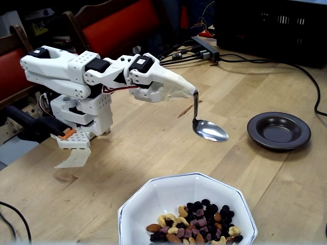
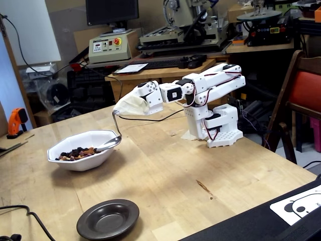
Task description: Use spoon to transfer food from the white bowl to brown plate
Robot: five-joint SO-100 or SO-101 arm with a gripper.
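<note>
My gripper (image 1: pixel 193 92), wrapped in a pale cover, is shut on the handle of the shiny metal spoon (image 1: pixel 210 131). The spoon hangs bowl-down and looks empty, above the table between the white bowl (image 1: pixel 153 190) and the brown plate (image 1: pixel 278 130). In a fixed view the spoon (image 2: pixel 109 145) sits by the right rim of the white bowl (image 2: pixel 75 163), below my gripper (image 2: pixel 116 111). The food (image 1: pixel 196 225), nuts, raisins and pinkish cubes, lies in the white bowl, and it also shows in a fixed view (image 2: pixel 75 151). The brown plate (image 2: pixel 108 219) is empty.
The arm's white base (image 1: pixel 82 127) stands at the table's edge. Cables (image 1: pixel 306 76), a black crate (image 1: pixel 276 25) and a hub lie at the back. A red-cushioned chair (image 2: pixel 303 90) stands beside the table. A black cable (image 2: pixel 25 213) lies near the plate.
</note>
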